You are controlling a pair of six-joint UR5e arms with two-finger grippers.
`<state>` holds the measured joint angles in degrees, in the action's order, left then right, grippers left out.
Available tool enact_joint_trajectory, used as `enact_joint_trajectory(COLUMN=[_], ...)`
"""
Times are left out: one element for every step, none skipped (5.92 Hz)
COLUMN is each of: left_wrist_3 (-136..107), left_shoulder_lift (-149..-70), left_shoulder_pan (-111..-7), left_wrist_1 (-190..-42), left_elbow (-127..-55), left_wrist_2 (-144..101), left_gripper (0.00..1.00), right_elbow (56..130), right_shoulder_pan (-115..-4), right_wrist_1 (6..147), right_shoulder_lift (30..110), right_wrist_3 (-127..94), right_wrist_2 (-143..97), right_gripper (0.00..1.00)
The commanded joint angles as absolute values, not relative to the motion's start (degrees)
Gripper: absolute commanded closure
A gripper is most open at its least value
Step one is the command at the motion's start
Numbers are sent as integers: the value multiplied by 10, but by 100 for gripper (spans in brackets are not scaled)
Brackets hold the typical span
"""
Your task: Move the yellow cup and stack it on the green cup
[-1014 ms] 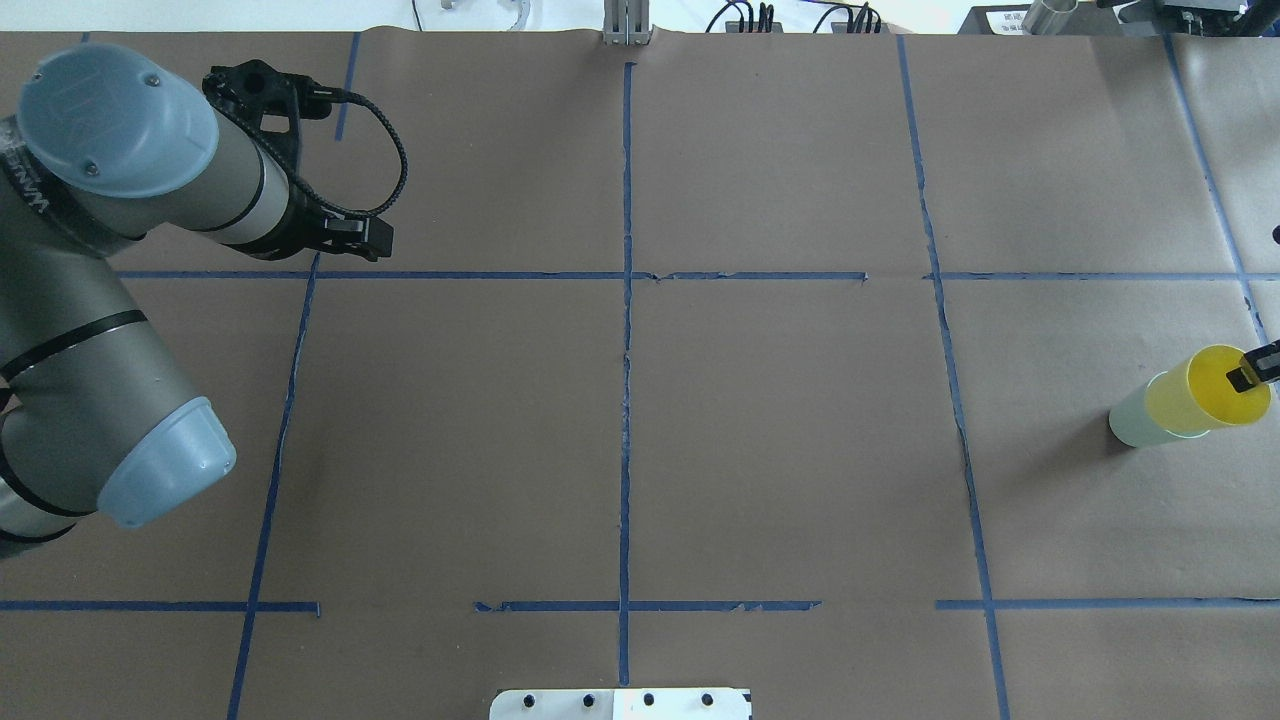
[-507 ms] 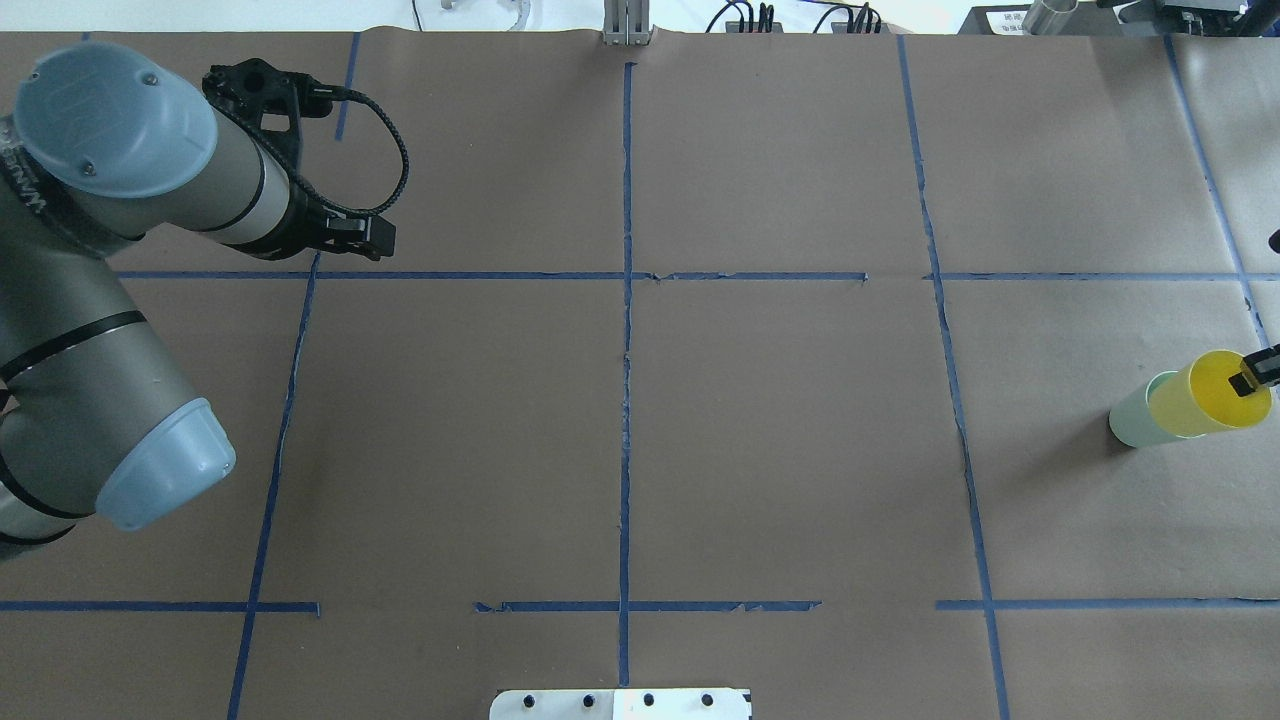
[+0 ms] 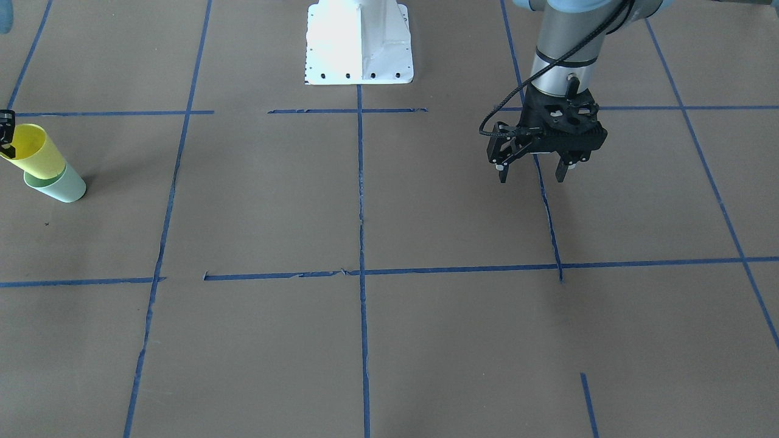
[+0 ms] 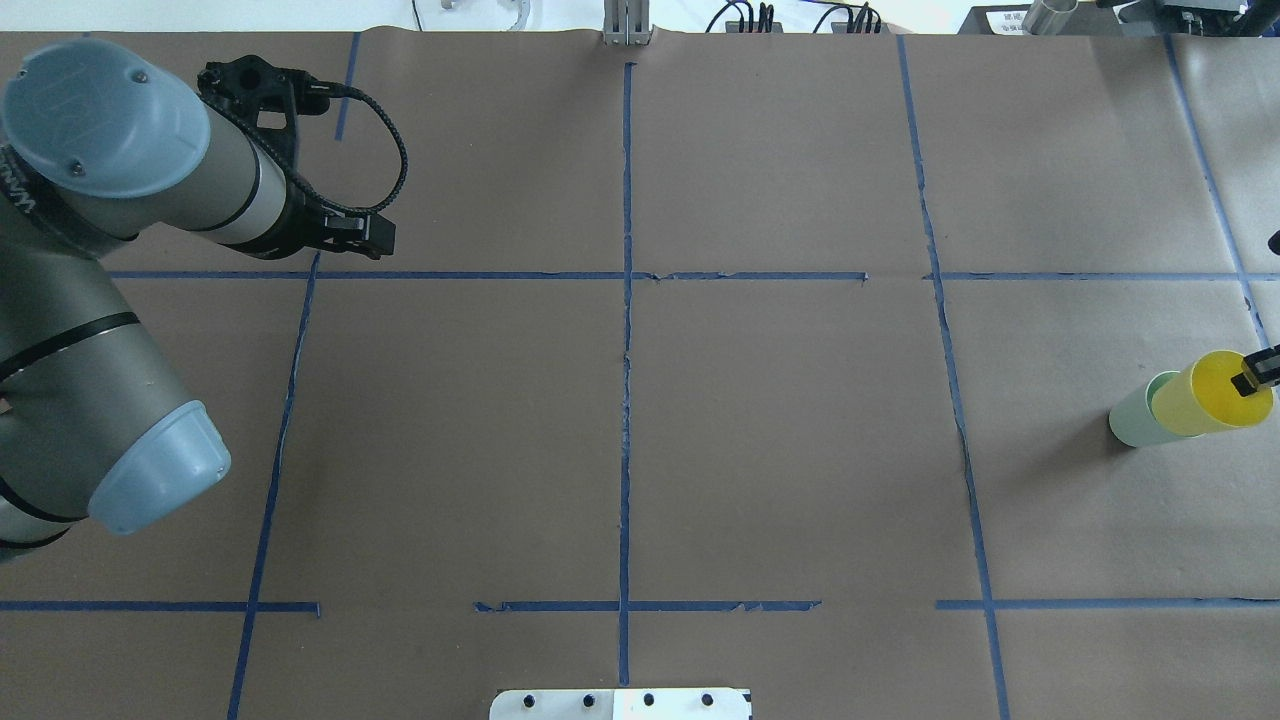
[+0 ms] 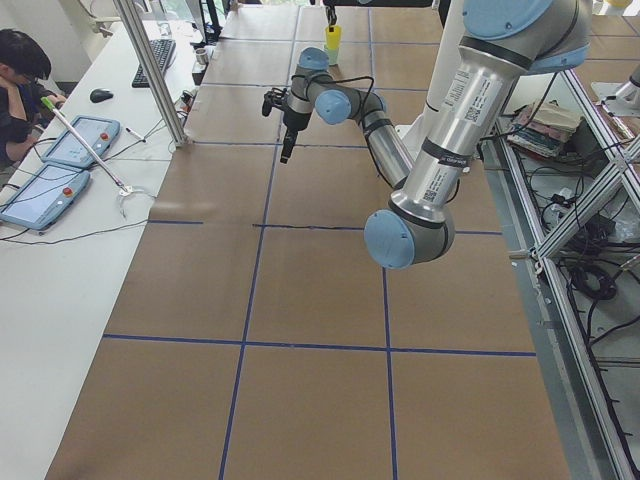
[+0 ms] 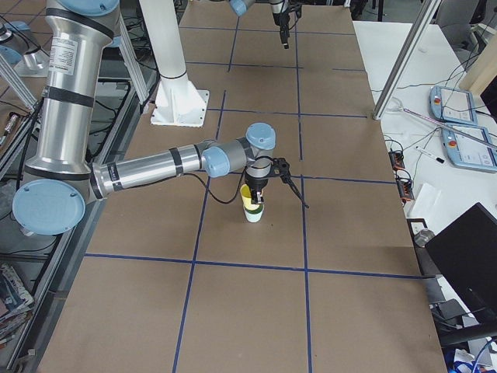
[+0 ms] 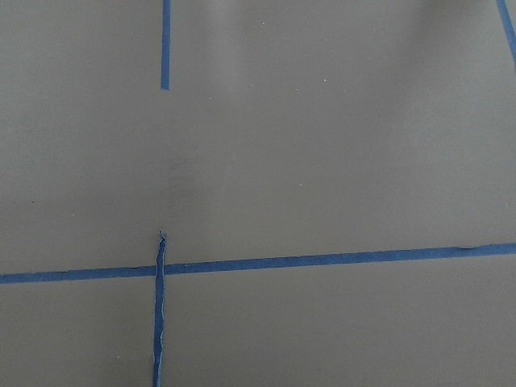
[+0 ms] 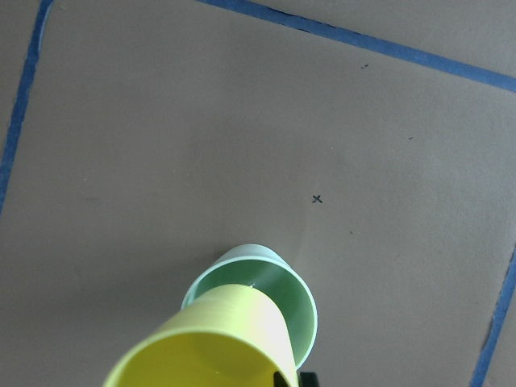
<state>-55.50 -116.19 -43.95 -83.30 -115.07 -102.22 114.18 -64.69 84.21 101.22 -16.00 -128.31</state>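
The yellow cup (image 4: 1215, 395) stands tilted with its bottom inside the mouth of the green cup (image 4: 1135, 418), which stands upright on the brown paper at the far right. My right gripper (image 4: 1255, 376) is shut on the yellow cup's rim, one finger inside it. The right wrist view shows the yellow cup (image 8: 214, 343) entering the green cup (image 8: 282, 294). Both cups show at the left edge of the front view, yellow (image 3: 33, 155) over green (image 3: 61, 185). My left gripper (image 3: 531, 176) is open and empty, hanging above the table far from the cups.
The white robot base plate (image 3: 359, 42) sits at the table's robot side. Blue tape lines (image 4: 627, 400) divide the brown paper into squares. A side bench with tablets (image 5: 70, 140) and a seated operator (image 5: 20, 70) lies beyond the table's far edge.
The yellow cup has shifted slightly right and sunk a little into the green cup. My left arm has barely moved.
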Motion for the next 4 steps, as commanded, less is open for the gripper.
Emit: enact_joint_trajectory(left_wrist_3=[-555,-555,-555,-547], left_shoulder_lift=[-1162,-1162,-1163,-1160], left_shoulder_pan=[-439,-439,-439,-439], left_wrist_1=[-831,-831,-831,-831], left_elbow=[-1154,-1155,-1154,-1154], left_wrist_2=[-1022,-1023,-1023,-1033], left_gripper=[0,0,0,0], right_elbow=[1135,1131,1131,1129], right_shoulder_pan=[-649,-649,-650,-653], right_wrist_1=[841,841,840,840], right_shoulder_lift=[1012,1012,1012,1016], right_wrist_3=[-162,-162,-164,-162], right_wrist_2=[-1283,-1284,-1284,-1284], right_gripper=[1,0,0,0])
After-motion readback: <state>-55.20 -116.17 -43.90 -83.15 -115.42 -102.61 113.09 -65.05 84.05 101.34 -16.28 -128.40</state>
